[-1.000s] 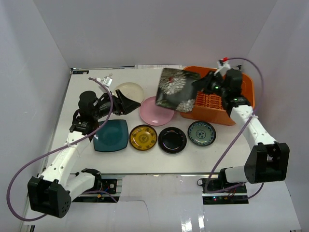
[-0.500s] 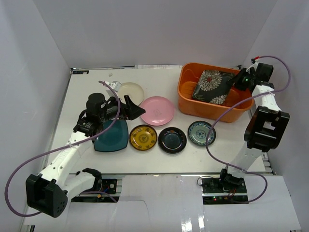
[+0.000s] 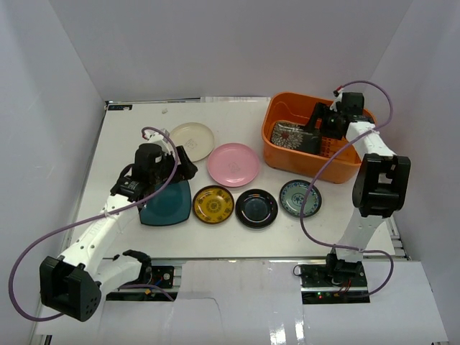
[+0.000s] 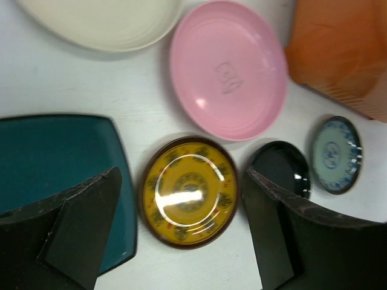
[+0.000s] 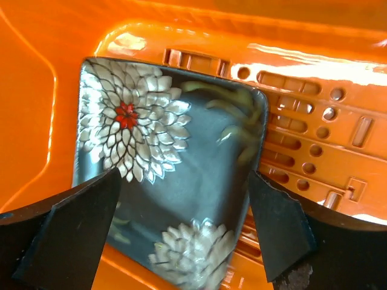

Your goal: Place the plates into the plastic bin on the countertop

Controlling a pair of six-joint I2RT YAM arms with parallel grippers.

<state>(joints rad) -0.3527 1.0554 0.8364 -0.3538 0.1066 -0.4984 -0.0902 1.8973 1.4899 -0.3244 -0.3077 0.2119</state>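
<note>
Overhead, floral plate (image 3: 291,136) dim in bin (image 3: 316,171), petals sharp from right wrist

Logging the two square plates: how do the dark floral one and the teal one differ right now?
The dark floral plate bears white flowers; the teal plate is plain. The dark floral plate sits in the orange bin; the teal plate lies on the countertop. Both are square with rounded corners.

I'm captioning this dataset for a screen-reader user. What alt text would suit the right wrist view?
A square dark floral plate with white blooms sits inside the orange plastic bin, framed by the open right end effector poised over it. Right of the plate, the bin's floor shows moulded slots and holes.
</note>
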